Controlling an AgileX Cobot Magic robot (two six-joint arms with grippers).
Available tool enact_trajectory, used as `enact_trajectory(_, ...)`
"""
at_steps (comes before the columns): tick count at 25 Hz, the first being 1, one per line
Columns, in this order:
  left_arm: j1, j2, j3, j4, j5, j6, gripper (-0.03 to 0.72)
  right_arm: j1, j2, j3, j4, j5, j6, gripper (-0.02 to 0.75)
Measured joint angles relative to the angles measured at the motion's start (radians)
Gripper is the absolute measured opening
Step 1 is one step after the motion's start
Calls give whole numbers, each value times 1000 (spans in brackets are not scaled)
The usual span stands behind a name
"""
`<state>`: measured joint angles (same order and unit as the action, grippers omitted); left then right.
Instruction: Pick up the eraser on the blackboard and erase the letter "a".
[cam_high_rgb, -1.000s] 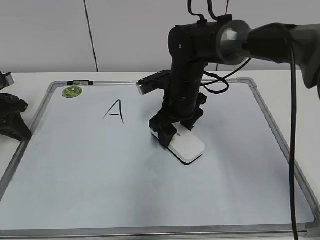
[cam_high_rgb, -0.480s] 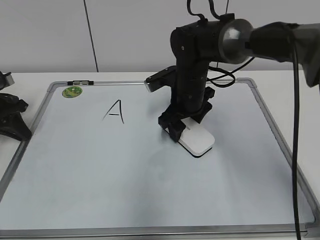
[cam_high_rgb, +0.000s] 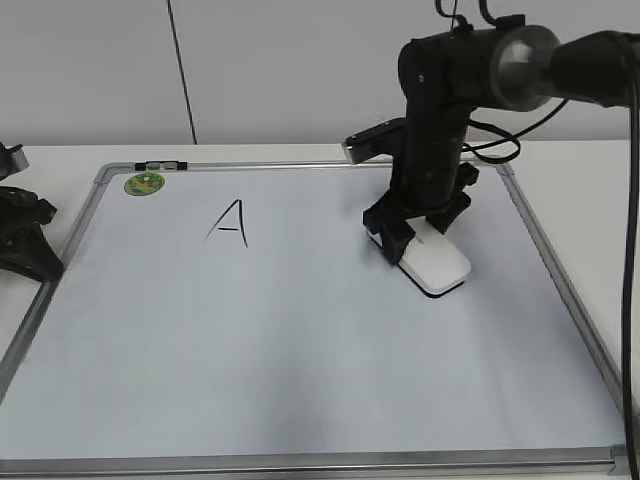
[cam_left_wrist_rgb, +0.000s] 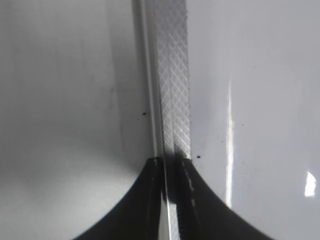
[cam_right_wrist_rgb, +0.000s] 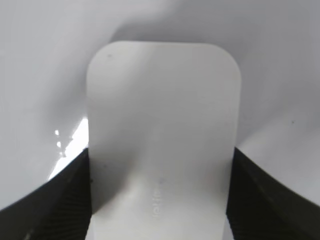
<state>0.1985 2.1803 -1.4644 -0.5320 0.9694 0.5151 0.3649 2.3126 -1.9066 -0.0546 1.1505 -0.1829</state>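
A: White table against a pale wall; the blackboard, really a pale board in a silver frame, lies flat and fills most of the table; what step would you call this?

B: The wiping stage, I'd judge; the right gripper grips the eraser by its long sides, and the right wrist view shows the white block snug between the two dark fingers; it sits low over the right part of the board, though I can't tell whether the felt touches.

A: And the letter "a"?

B: I can't find a small one anywhere in view; only the tall capital A shows, left of centre, well apart from the eraser; so the lowercase mark may be gone already, or hidden under the arm; I can't say which.

A: What would the next move call for, then?

B: If anything remains, flat pressure and short strokes, keeping off the capital; if not, setting the eraser down on the board and opening the fingers.

A: Room to move?

B: Plenty of bare board in front and to the left; the right frame rail is near, so a sweep that way could catch it; the green magnet sits in the far left corner, out of the way.

A: The left gripper?

B: Parked at the left edge; its wrist view shows the frame rail gripped between its dark fingers, holding the board.
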Motion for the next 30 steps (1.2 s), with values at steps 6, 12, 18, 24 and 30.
enact_trajectory(6,0,0,0,0,0,0,44,-33,0,-2,6,7,2,523)
enact_trajectory(12,0,0,0,0,0,0,44,-21,0,-2,23,15,2,524)
enact_trajectory(18,0,0,0,0,0,0,44,67,0,-2,33,43,0,524)
enact_trajectory(24,0,0,0,-1,0,0,44,154,0,-2,55,53,-15,524)
enact_trajectory(30,0,0,0,-2,0,0,44,163,-4,-86,49,66,-22,524)
